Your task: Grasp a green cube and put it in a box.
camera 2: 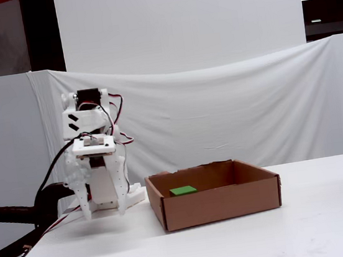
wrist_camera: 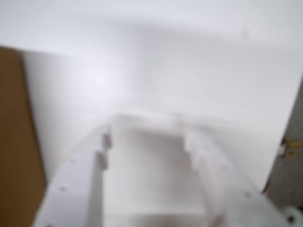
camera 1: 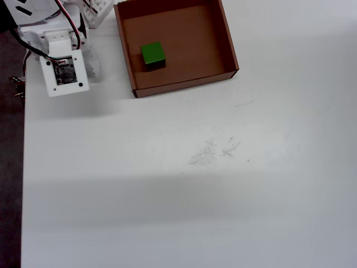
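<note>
The green cube (camera 1: 152, 54) lies flat on the floor of the box (camera 1: 192, 42), in its left half in the overhead view. In the fixed view only the green cube's (camera 2: 183, 190) top shows over the wall of the brown cardboard box (camera 2: 218, 205). My gripper (camera 2: 105, 213) hangs pointing down just above the table, to the left of the box and apart from it. In the blurred wrist view my gripper (wrist_camera: 147, 130) is open, with only white table between its white fingers (wrist_camera: 100, 146). A brown strip of the box (wrist_camera: 14, 142) fills that view's left edge.
The arm (camera 1: 61, 70) is folded over its base at the table's back left corner in the overhead view, close to the table's left edge (camera 1: 23, 167). Faint scuff marks (camera 1: 215, 149) lie mid-table. A white cloth backdrop (camera 2: 220, 116) hangs behind.
</note>
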Action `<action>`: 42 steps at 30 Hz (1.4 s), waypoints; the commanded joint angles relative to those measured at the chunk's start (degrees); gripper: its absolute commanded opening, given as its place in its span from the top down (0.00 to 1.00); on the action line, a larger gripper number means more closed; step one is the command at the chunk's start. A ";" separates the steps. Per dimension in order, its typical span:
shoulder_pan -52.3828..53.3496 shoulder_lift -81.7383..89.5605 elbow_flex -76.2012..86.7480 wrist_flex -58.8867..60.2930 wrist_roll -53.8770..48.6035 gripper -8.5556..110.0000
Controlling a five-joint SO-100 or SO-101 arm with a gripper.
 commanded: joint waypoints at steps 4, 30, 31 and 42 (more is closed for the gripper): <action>-0.53 0.26 -0.26 0.00 0.00 0.75; -0.53 0.26 -0.26 -0.09 0.70 0.75; -0.53 0.26 -0.26 -0.09 0.70 0.75; -0.53 0.26 -0.26 -0.18 1.49 0.75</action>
